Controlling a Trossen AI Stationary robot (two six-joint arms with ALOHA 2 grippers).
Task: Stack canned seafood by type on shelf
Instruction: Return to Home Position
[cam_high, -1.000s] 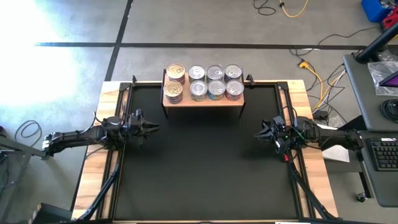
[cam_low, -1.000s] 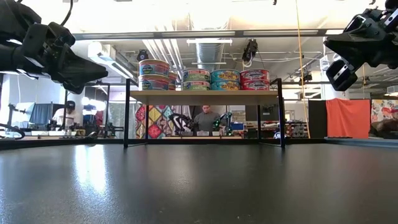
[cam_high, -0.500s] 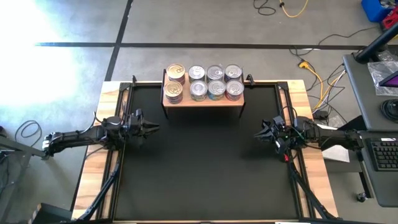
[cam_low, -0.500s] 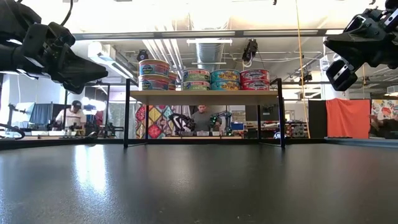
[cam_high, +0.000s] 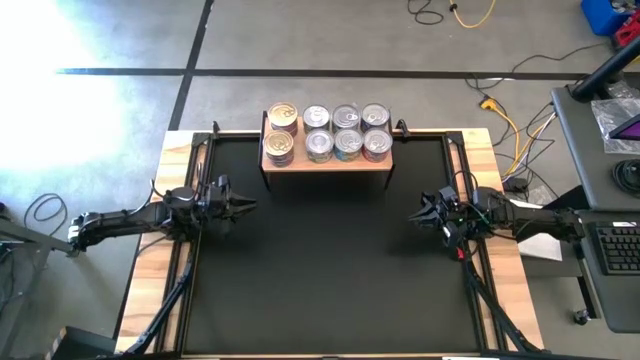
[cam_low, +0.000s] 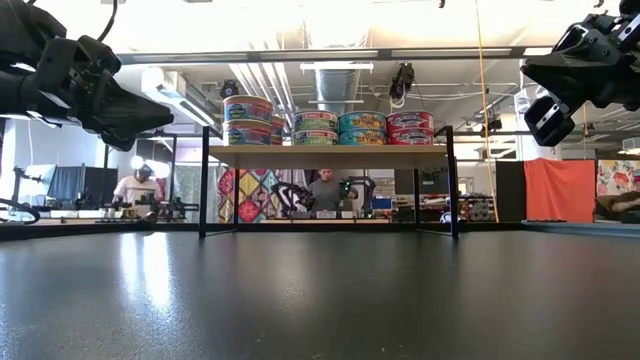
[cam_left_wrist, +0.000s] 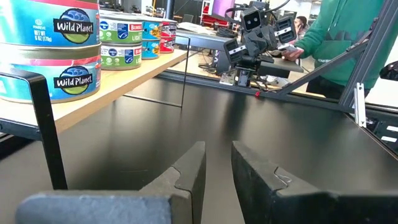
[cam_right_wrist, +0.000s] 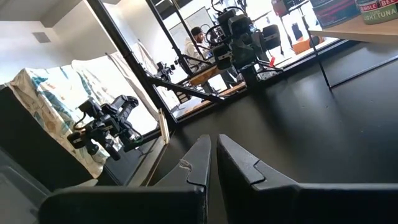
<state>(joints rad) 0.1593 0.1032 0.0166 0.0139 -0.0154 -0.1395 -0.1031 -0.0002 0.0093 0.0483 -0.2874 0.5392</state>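
Note:
The canned seafood (cam_high: 331, 131) stands in stacks on top of the shelf (cam_high: 325, 162), a low light-wood platform at the table's far middle. Gold lids are at the left and silver lids elsewhere. In the low view the stacks (cam_low: 330, 128) are two tins high, with blue labels at the left, then green, teal and red. My left gripper (cam_high: 252, 205) hovers level at the table's left, pointing right, its fingers (cam_left_wrist: 193, 165) a narrow gap apart with nothing between them. My right gripper (cam_high: 411, 214) hovers level at the table's right, pointing left, shut and empty.
The black table top (cam_high: 320, 270) stretches between the two arms and toward the near edge, framed by wooden edges (cam_high: 160, 260). A desk with a keyboard (cam_high: 612, 245) stands to the right. People (cam_low: 325, 190) are in the room behind the table.
Both arms and the tins have kept still. Only a person in the room behind the table has shifted.

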